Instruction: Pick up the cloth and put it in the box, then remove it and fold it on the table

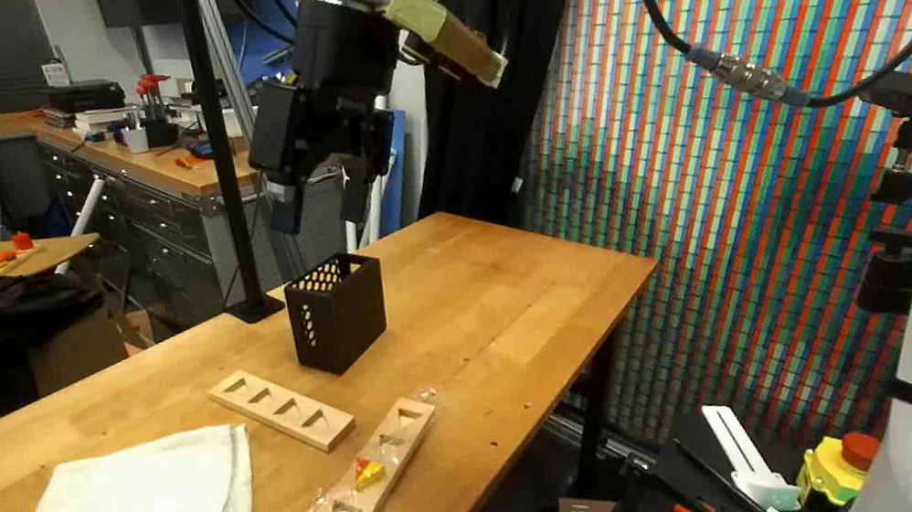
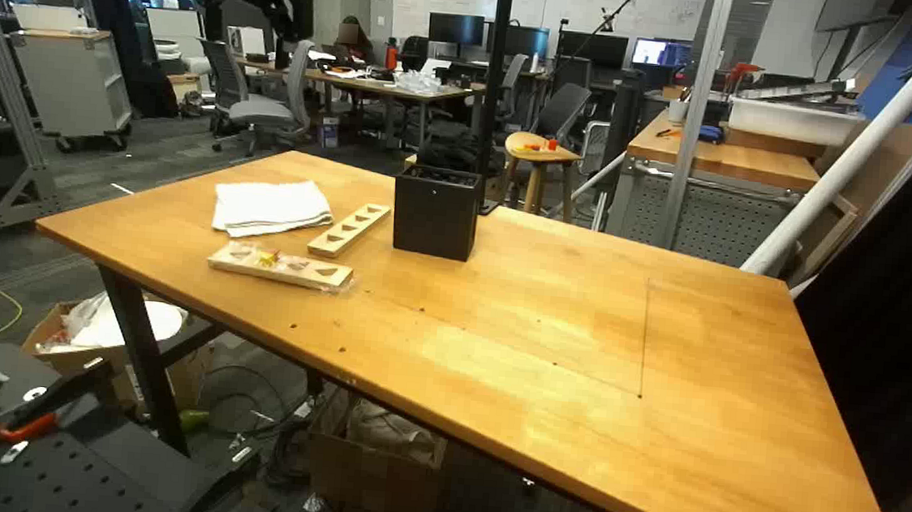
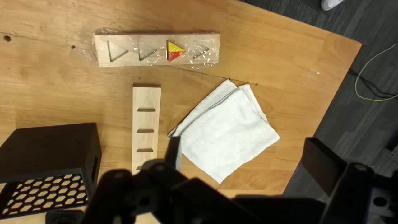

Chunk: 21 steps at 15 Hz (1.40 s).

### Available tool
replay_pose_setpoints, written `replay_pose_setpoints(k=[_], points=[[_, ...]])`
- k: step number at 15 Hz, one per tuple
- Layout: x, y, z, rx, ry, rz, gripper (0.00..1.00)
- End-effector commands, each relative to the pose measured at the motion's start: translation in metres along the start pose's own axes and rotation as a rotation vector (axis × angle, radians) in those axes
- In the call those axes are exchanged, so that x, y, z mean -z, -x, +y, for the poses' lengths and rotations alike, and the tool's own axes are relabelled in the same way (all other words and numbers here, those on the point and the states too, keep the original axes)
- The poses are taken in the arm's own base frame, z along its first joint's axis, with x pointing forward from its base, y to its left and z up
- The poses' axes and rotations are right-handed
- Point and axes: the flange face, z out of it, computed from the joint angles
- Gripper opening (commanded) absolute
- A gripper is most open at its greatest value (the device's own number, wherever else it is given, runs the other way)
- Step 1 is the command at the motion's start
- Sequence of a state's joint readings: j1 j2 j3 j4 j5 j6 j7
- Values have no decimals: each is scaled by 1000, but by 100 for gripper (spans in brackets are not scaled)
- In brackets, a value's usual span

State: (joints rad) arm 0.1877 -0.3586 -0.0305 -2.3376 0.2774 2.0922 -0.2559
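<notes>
Gripper [image 1: 321, 209] above table [image 1: 516, 283], jaws parted wide, released. Black box [image 1: 356, 314] upright on table; black post [image 1: 218, 147] just beside it at table edge. Slotted board [image 3: 146, 120] flat between box and cloth [image 3: 227, 137]. Film-wrapped board [image 3: 161, 51], red-and-yellow piece [image 3: 174, 51] in one slot, also near cloth. Cloth folded flat on table, below gripper, apart from fingers [image 3: 323, 163]; in wrist view, appears between them, one fingertip [image 3: 172, 152] overlapping its edge.
</notes>
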Motion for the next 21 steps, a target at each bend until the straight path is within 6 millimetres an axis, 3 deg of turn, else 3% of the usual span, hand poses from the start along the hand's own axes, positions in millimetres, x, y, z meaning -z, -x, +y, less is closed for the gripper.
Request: replay_pose_setpoints(k=[1,7,9,14,21], points=[[3,-1,-1,1,1,5,100],[10,-3,-2,5,2,20,100],[7,-12,-5,16,5,8,100],[-10,-47,-28,89,37,-22,100],[-56,-116,-90,240,217,-87,100]])
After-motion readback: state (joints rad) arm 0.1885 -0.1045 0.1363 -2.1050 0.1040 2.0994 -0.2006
